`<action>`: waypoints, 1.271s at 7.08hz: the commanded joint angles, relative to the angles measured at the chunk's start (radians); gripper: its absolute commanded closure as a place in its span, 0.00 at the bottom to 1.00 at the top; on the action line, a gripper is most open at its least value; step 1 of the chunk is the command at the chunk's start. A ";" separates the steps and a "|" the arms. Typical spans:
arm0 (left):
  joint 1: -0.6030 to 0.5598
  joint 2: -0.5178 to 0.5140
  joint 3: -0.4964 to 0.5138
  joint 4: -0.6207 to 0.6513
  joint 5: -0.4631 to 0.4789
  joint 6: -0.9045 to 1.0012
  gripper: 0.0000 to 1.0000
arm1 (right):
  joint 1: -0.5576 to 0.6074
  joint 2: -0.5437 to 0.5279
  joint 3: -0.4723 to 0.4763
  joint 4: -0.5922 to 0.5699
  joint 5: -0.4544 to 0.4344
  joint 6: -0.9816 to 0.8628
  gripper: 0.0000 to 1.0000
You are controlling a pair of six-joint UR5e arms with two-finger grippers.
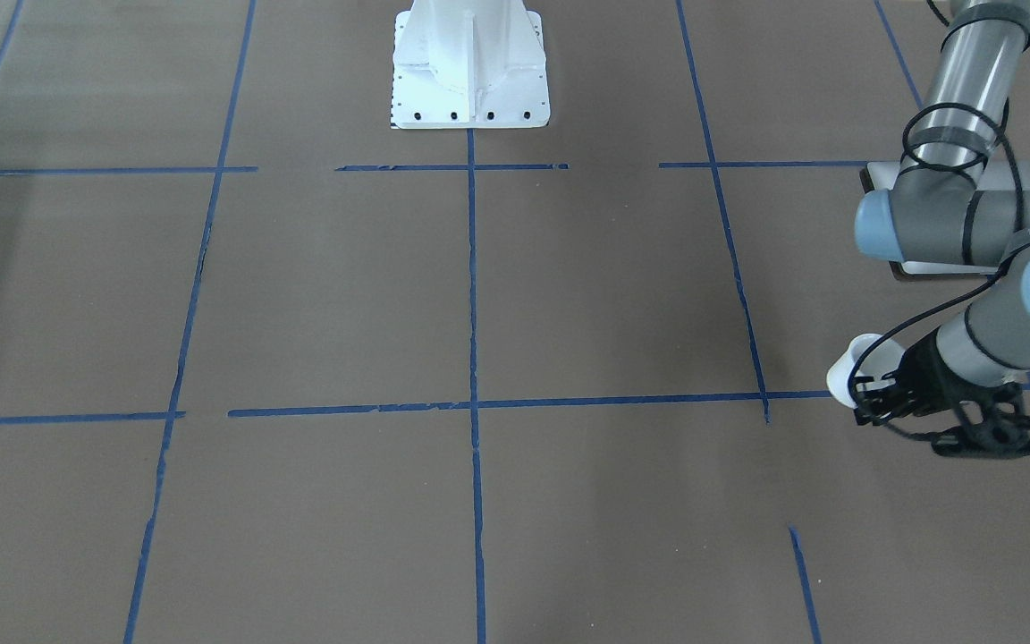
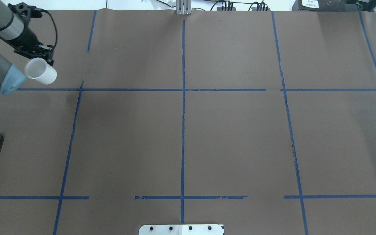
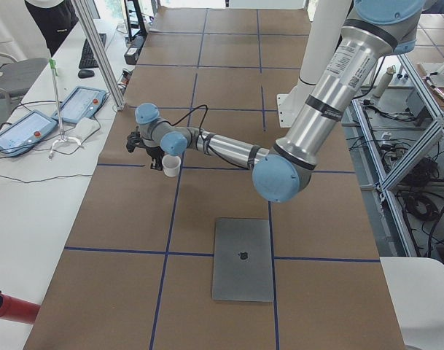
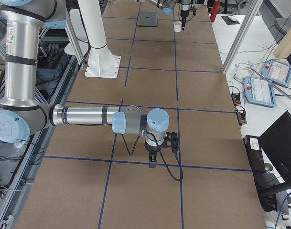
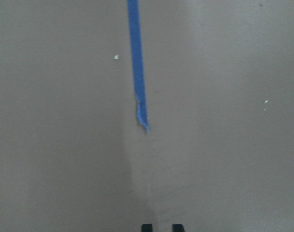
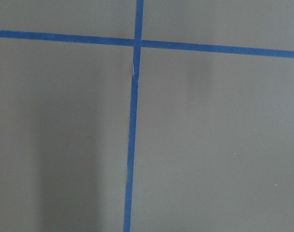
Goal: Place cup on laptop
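Left jaws pinching the white cup, the laptop whole from the left side, just a corner overhead; right jaws, can't tell.

The left arm reached far out over its own end of the desk. Its forearm ran nearly level and its wrist was bent so that the left pincer pointed straight down. The black fingertips stood close together with only a slim gap, clamped on the cup at their side. The right arm was folded low with its elbow bent and forearm level. The right pincer aimed down just above the desk, and whether it was parted or closed could not be told.
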 commanded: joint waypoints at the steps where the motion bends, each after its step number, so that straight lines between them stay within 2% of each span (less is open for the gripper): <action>1: -0.061 0.353 -0.240 -0.016 -0.005 0.082 1.00 | 0.000 0.000 0.000 0.000 0.000 0.000 0.00; 2: -0.088 0.508 -0.283 -0.065 -0.007 0.170 1.00 | 0.000 0.002 0.000 -0.002 0.000 0.000 0.00; 3: -0.090 0.604 -0.275 -0.160 -0.007 0.170 1.00 | 0.000 0.002 0.000 0.000 0.000 0.000 0.00; 4: -0.090 0.657 -0.249 -0.264 -0.005 0.141 1.00 | 0.000 0.000 0.000 0.000 0.000 0.000 0.00; 5: -0.087 0.657 -0.230 -0.294 -0.005 0.037 1.00 | 0.000 0.000 0.000 -0.002 -0.002 0.000 0.00; 7: -0.085 0.659 -0.188 -0.321 -0.004 0.039 1.00 | 0.000 0.000 0.000 0.000 0.000 0.000 0.00; 8: -0.085 0.659 -0.126 -0.417 -0.004 0.029 1.00 | 0.000 0.000 0.000 -0.002 0.000 0.000 0.00; 9: -0.082 0.659 -0.106 -0.443 -0.005 0.026 1.00 | 0.000 0.000 0.000 0.000 0.000 0.000 0.00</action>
